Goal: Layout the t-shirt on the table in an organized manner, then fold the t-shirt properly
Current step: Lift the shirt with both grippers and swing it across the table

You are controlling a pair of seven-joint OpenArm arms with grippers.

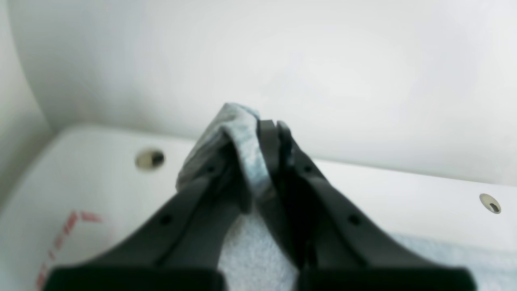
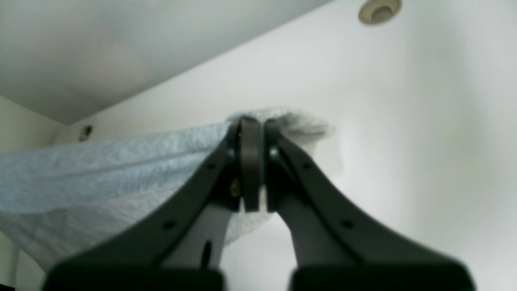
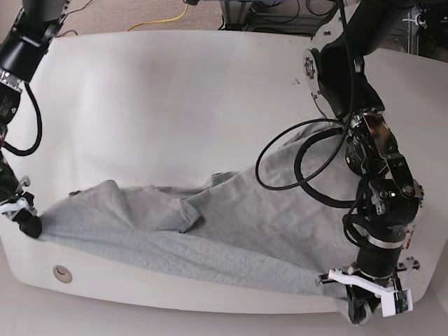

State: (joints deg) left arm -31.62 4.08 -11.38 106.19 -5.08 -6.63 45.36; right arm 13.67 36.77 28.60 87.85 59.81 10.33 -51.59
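Held up over the near part of the table point(image 3: 175, 91) was the t-shirt point(image 3: 210, 238), a grey cloth stretched from the near left edge to the near right corner, with loose folds bunched up toward its far side and a stretch of its near hem running high above the table. At the near left, the right gripper point(image 3: 29, 225) was shut on one corner of the cloth; its wrist view showed the two dark jaws pressed together with grey fabric point(image 2: 101, 173) pinched between them and trailing off to the left. At the near right corner, the left gripper point(image 3: 357, 308) was likewise clamped on the cloth, and its wrist view showed a wad of fabric point(image 1: 230, 141) folded over and caught between the closed jaws point(image 1: 268, 133). A round grommet point(image 3: 62, 272) sat in the tabletop near the left corner, just clear of the cloth, and faint red tape marks point(image 1: 68, 226) showed on the white surface beside the left gripper.
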